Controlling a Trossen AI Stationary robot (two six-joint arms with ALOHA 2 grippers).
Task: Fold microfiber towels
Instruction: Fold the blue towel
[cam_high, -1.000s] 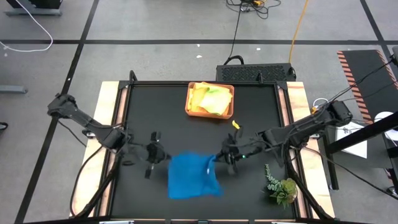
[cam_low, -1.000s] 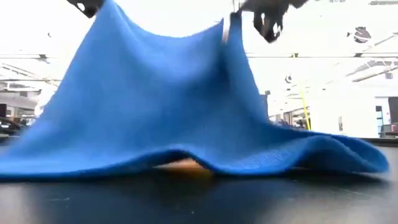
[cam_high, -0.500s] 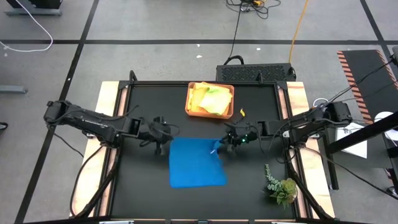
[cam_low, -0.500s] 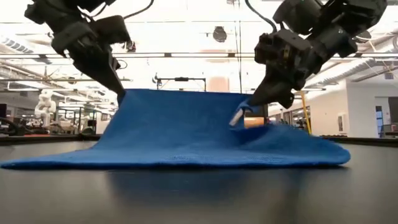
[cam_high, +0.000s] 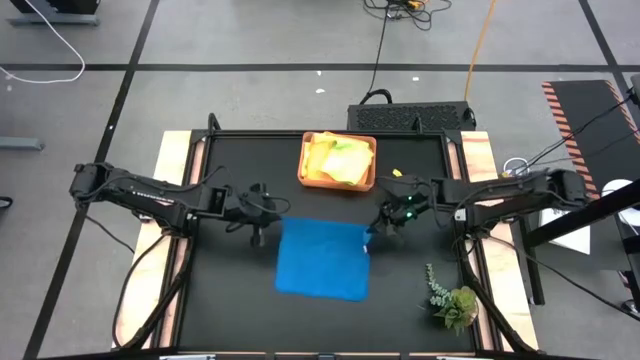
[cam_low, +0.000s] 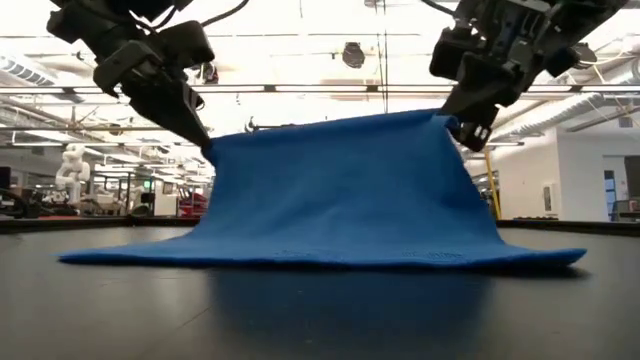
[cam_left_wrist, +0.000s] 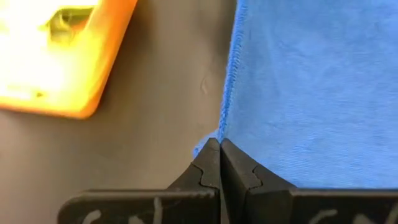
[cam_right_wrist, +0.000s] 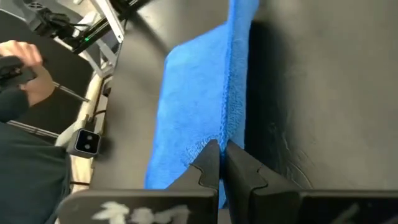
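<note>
A blue microfiber towel lies spread on the black table, its near edge on the surface and its far edge raised. My left gripper is shut on the far left corner. My right gripper is shut on the far right corner. More towels, yellow and lime green, lie in the orange tray at the far middle. My left gripper pinches the towel's far left corner between its two fingers, coming slanting down from the table's left. The corner is lifted clear and the cloth slopes down from it to the table. My right gripper pinches the towel's far right corner at its hemmed edge between its two fingers, slanting down from the table's right. The corner is held up, and the far edge runs taut across to the other gripper.
A small green plant sprig lies at the near right of the table. The tray stands just beyond the towel's far edge. A person's hand shows beyond the table's side in the right wrist view.
Both grippers, still shut on the corners, have gone toward the table's far edge and lower. The towel, first draped high between them, is now drawn out flat over the table with only its far edge raised. The right corner's sag has been pulled taut.
</note>
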